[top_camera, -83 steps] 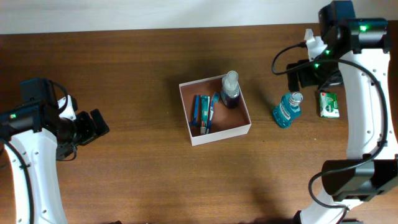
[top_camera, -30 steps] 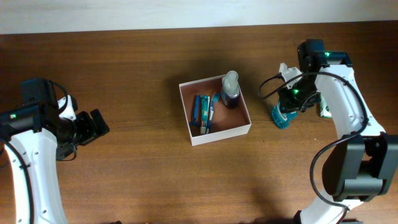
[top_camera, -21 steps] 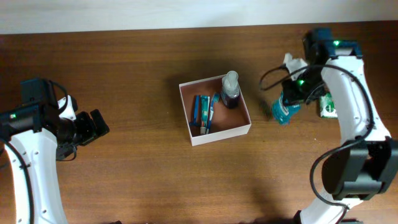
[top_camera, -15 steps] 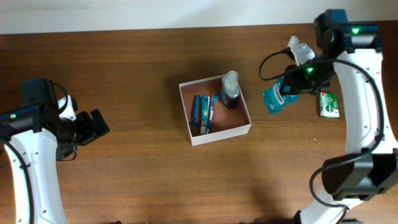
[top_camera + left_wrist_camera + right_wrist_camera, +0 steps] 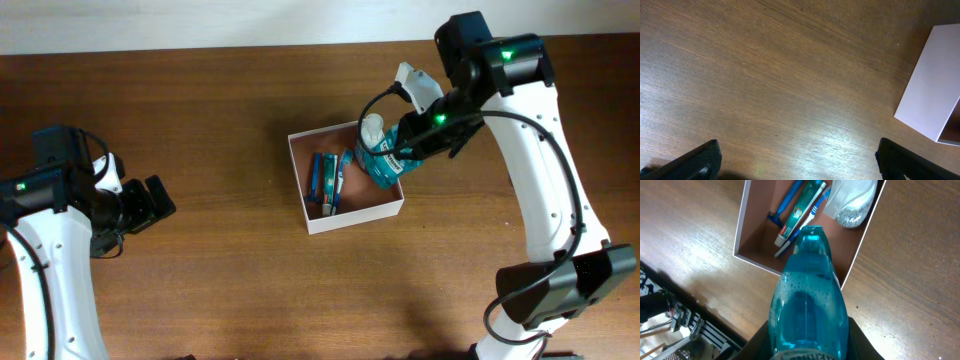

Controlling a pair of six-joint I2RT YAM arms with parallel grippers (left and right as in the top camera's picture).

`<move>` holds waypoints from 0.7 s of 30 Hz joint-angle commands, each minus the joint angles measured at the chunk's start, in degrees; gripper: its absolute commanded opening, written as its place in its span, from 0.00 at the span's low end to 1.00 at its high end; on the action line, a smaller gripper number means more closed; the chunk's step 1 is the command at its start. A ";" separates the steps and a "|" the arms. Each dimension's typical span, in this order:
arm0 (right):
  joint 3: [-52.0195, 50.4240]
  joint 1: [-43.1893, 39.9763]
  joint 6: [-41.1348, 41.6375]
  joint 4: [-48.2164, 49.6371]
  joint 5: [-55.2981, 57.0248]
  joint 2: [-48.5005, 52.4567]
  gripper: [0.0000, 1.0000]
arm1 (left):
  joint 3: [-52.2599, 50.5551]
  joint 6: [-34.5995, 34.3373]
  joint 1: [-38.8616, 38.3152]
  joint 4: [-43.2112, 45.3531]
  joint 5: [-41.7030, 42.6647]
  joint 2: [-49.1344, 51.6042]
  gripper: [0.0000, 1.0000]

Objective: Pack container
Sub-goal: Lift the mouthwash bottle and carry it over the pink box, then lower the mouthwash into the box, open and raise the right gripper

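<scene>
The container [image 5: 356,214], a shallow white-walled box with a pinkish-tan inside, sits mid-table. In it lie a toothpaste tube and toothbrush [image 5: 326,180], and a clear bottle with dark liquid [image 5: 371,132] stands in its far right corner. My right gripper [image 5: 407,140] is shut on a blue mouthwash bottle [image 5: 382,162], held tilted above the container's right side. In the right wrist view the blue bottle [image 5: 808,292] points down over the container's wall [image 5: 742,226], with the gripper [image 5: 808,347] around its neck. My left gripper [image 5: 152,204] stands open far to the left, over bare wood [image 5: 800,167].
The container's white outer wall [image 5: 931,95] shows at the right edge of the left wrist view. Beyond the table's edge in the right wrist view sits some rack-like equipment [image 5: 675,325]. A pale wall strip [image 5: 200,25] runs along the table's far edge.
My right gripper closed on the blue bottle at the right, lifted it and carried it left to above the container's right side. The left arm has stayed still.
</scene>
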 commanded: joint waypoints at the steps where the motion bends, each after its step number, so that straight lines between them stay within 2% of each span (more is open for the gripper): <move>1: -1.49 0.61 0.33 1.84 -0.68 -0.50 0.26 | 0.07 0.52 0.28 0.00 0.57 -0.72 0.99; 11: -4.70 0.70 3.93 5.44 0.83 2.67 0.26 | 0.07 0.52 0.28 0.00 0.57 -0.72 0.99; 16: -4.72 2.51 7.39 5.66 7.82 3.45 0.26 | 0.07 0.52 0.28 0.00 0.57 -0.72 0.99; 21: -4.72 5.16 7.45 6.75 8.66 4.24 0.27 | 0.07 0.52 0.28 0.00 0.57 -0.72 0.99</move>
